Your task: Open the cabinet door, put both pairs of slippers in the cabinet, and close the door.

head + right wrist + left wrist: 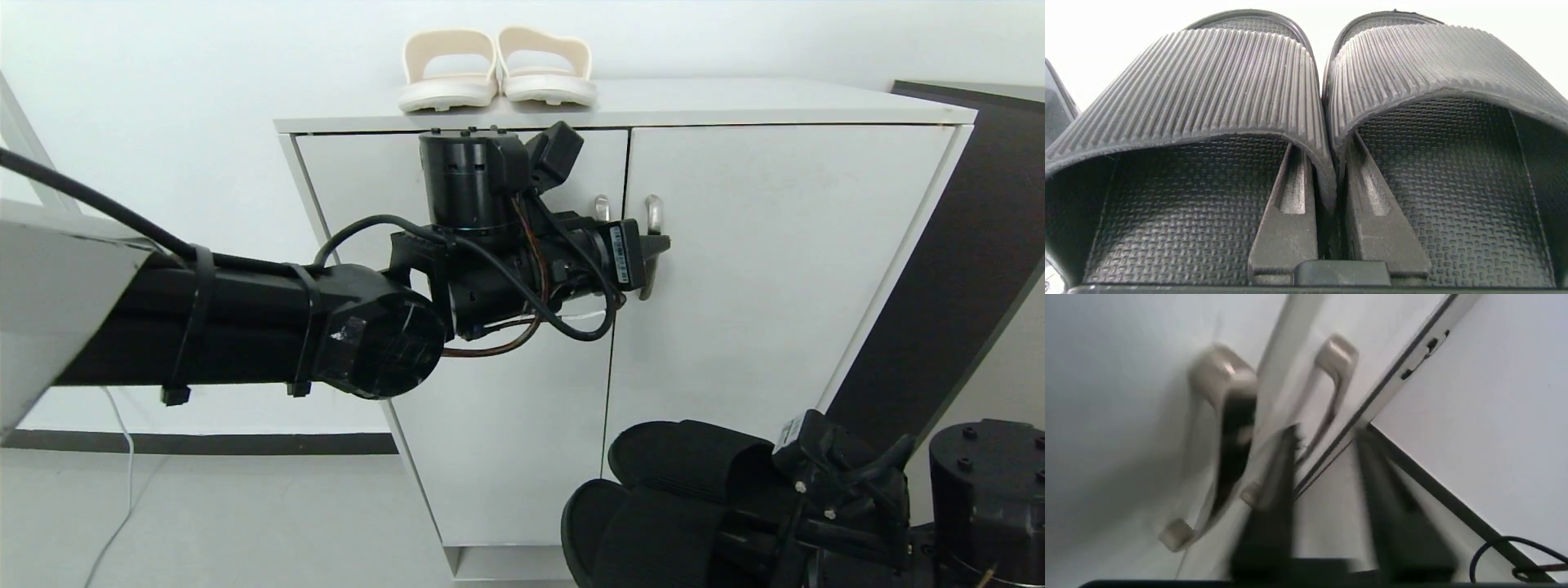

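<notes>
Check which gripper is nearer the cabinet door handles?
Left. The left gripper is right at the handles; the right gripper sits low by the cabinet base, holding the black slippers.

Left arm (245, 327) stretched forward, left gripper (653, 257) parted; right gripper (1323, 163) low, clamped on slippers (1208, 90).

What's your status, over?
Left hand open at door handles. Right hand shut on black slippers. Cabinet doors closed. White slippers on top.
</notes>
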Available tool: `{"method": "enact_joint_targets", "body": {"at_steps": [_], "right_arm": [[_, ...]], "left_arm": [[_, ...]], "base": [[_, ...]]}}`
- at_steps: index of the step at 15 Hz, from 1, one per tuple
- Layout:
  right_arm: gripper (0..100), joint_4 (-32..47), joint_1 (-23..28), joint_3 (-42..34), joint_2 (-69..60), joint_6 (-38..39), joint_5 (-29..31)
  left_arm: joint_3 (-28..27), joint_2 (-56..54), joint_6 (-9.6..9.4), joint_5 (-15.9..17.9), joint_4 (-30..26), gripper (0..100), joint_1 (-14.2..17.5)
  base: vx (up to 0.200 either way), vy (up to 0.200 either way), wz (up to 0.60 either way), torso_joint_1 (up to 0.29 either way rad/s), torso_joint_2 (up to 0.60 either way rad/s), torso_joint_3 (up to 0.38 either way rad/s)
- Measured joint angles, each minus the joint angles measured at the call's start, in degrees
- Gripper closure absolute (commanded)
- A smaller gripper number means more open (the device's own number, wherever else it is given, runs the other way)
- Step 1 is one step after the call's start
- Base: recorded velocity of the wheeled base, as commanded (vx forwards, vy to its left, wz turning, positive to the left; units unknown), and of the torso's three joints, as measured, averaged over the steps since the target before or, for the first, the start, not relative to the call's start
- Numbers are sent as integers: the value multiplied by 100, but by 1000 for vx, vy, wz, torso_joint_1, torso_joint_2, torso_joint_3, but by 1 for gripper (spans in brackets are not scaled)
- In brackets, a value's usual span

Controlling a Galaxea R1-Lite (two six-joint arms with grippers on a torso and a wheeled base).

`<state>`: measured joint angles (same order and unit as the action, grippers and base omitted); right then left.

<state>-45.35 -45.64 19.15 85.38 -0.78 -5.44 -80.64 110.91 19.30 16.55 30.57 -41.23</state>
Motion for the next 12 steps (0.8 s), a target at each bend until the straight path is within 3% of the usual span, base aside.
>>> {"method": "enact_joint_targets", "body": {"at_steps": [9, 12], "right_arm": [[100, 13, -212, -193, -256, -17, -369], [100, 11, -311, -201, -297, -15, -371]], "left_arm": [[1096, -818, -6, -27, 44, 100, -479], [1585, -1296, 5, -39, 46, 100, -483]], "base": [[0, 0, 0, 0, 0, 0], [0, 0, 0, 0, 0, 0]]}}
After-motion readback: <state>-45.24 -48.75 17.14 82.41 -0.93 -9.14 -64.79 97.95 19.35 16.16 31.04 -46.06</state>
